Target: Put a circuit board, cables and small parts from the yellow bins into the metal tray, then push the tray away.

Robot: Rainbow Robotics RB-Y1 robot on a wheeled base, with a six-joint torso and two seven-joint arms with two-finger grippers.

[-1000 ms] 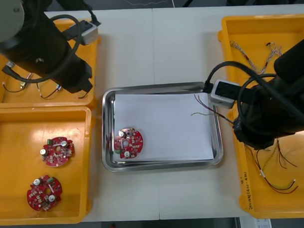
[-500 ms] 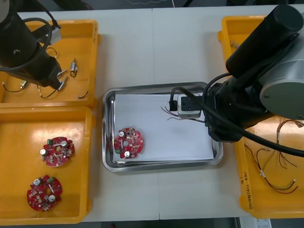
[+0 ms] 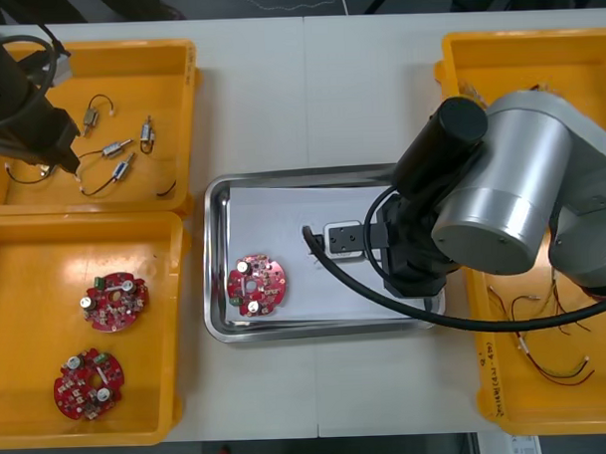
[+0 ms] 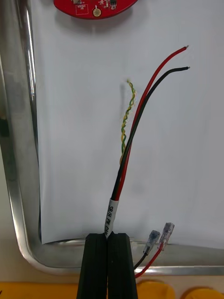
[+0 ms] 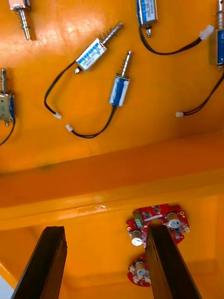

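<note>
My right gripper [image 4: 108,236] is shut on the white-labelled end of a cable [image 4: 122,175] made of red, black and twisted yellow-green wires. The wires lie out over the white inside of the metal tray [image 4: 21,140], pointing toward a round red circuit board [image 4: 95,7]. In the front view this gripper [image 3: 311,241] is over the tray's middle, right of the board [image 3: 256,284]. My left gripper [image 5: 105,231] is open and holds nothing, above the wall between the two left bins. Small metal parts [image 5: 95,49] lie beyond its fingers.
Two more circuit boards [image 3: 114,299] [image 3: 89,384] lie in the near left yellow bin [image 3: 172,321]. The far left bin [image 3: 184,102] holds several small metal parts [image 3: 122,164]. The right bins hold twisted cables [image 3: 498,121] and red and black cables [image 3: 557,368].
My right arm has swung left from the right bins over the tray, carrying the cable. My left arm has drawn back to the left, uncovering the small parts.
</note>
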